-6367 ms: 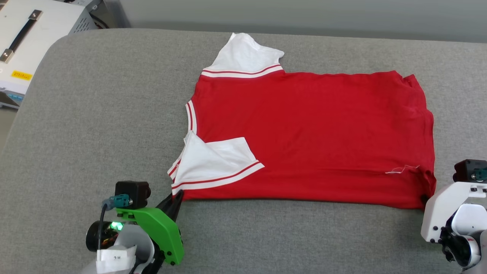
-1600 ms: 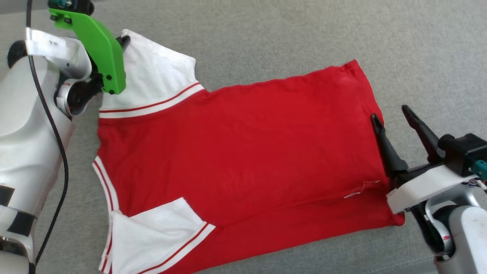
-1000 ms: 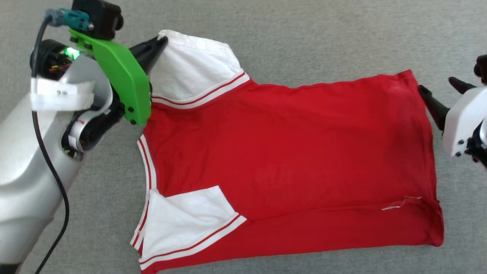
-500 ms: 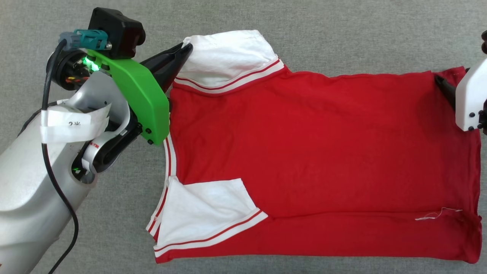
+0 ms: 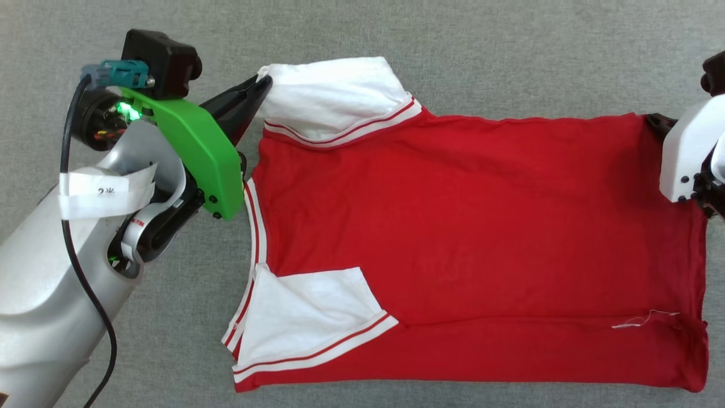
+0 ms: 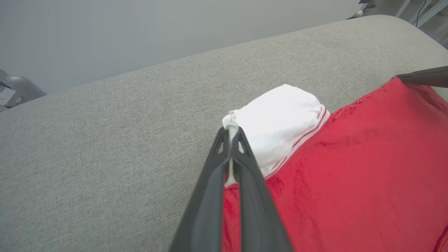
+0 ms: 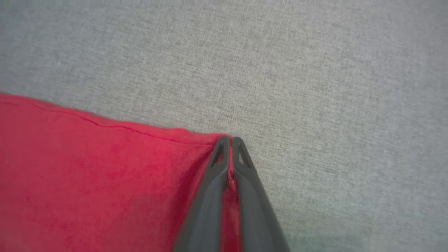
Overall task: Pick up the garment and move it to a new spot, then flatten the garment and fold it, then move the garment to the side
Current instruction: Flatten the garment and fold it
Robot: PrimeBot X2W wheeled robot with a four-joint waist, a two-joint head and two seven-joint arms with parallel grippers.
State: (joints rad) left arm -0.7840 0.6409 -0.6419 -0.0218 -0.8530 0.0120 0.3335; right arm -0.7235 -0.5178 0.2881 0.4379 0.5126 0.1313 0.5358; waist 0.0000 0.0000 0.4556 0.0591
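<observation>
The garment (image 5: pixel 464 238) is a red T-shirt with white sleeves and red-white trim, spread plain side up on the grey padded surface. Its near sleeve (image 5: pixel 306 317) is folded over the body. My left gripper (image 5: pixel 261 85) is shut on the edge of the far white sleeve (image 5: pixel 334 96), which bunches up at the fingertips; the left wrist view shows the gripper (image 6: pixel 231 131) pinching white cloth (image 6: pixel 280 119). At the far right corner of the hem my right gripper (image 5: pixel 652 120) is shut on red cloth, as the right wrist view shows the gripper (image 7: pixel 230 140) on the garment (image 7: pixel 105 175).
The grey fabric surface (image 5: pixel 510 45) runs all round the shirt. A loose white thread (image 5: pixel 640 320) lies on the hem near the right. In the left wrist view the surface's rounded far edge (image 6: pixel 175 63) meets a plain wall.
My right gripper has shut on the far hem corner, where it stood open half a second ago. The left gripper stays shut on the far sleeve. The camera has shifted a little.
</observation>
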